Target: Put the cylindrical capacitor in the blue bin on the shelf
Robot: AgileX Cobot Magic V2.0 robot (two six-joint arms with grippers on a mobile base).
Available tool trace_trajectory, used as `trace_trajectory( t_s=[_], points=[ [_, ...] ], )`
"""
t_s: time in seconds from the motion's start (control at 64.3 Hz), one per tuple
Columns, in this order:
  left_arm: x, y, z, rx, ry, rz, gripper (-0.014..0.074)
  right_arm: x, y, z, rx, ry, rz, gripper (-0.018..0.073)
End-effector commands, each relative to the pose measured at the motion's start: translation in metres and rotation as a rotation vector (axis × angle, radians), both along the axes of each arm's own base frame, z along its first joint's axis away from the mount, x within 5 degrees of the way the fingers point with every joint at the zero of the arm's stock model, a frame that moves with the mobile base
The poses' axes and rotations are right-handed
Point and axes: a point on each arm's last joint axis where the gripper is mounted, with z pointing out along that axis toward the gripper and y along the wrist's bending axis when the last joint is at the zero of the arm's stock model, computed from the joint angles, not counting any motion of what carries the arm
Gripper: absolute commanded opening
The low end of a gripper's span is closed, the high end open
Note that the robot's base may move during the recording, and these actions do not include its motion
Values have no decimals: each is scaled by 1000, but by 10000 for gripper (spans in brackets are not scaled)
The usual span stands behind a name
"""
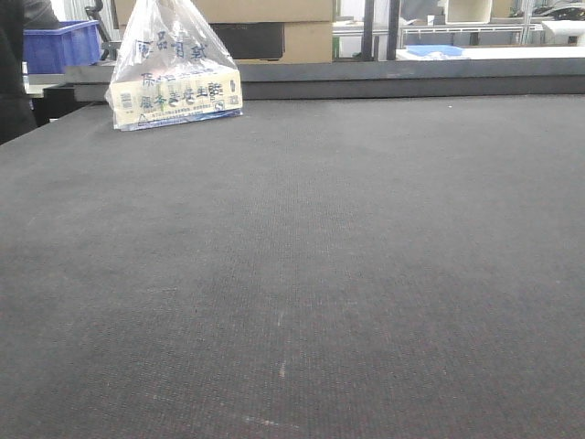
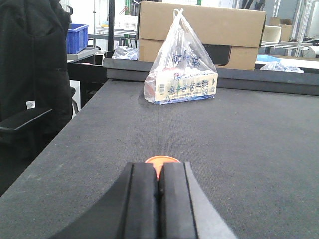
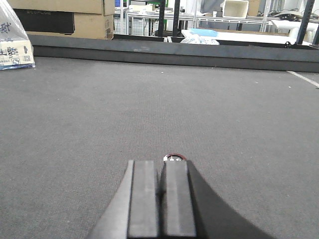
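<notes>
Left wrist-mounted: orange capacitor point(image 2: 161, 160) just beyond closed jaws

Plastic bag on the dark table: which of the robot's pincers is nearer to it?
Left. The left pincer faces the plastic bag almost straight ahead; from the right pincer it sits far off to the left.

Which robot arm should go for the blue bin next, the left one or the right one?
Probably the left. The blue bin shows far off to the left in its wrist view, and an orange round thing peeks past its shut fingers. The right wrist view shows no such bin.
</notes>
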Motion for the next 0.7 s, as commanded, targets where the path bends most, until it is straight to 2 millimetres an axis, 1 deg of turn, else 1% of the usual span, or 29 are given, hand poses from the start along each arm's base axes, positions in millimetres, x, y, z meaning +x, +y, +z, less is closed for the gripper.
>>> trace_trajectory(
  t_s=[0.0,0.42,0.482,0.544,0.575,0.684],
  points=[
    [0,-1,2,-3,-25,-9,-111,0,0,2,-1,-27,-4,-162],
    [0,-1,2,-3,-25,-9,-111,0,0,2,-1,-27,-4,-162],
    [-1,-1,3,-3,-29,-9,-111,0,-1,2,-40,-29,-6,-162],
    [-1,-1,4,-2,-44,-10,-111,0,-1,2,-109,-30,-12,-162],
    [-1,-1,8,0,-82,-13,-111,0,-2,2,-137,-31,-14,-162],
    [-2,-1,14,4,-156,-18,-111,0,-2,2,-144,-31,-14,-162]
  ],
)
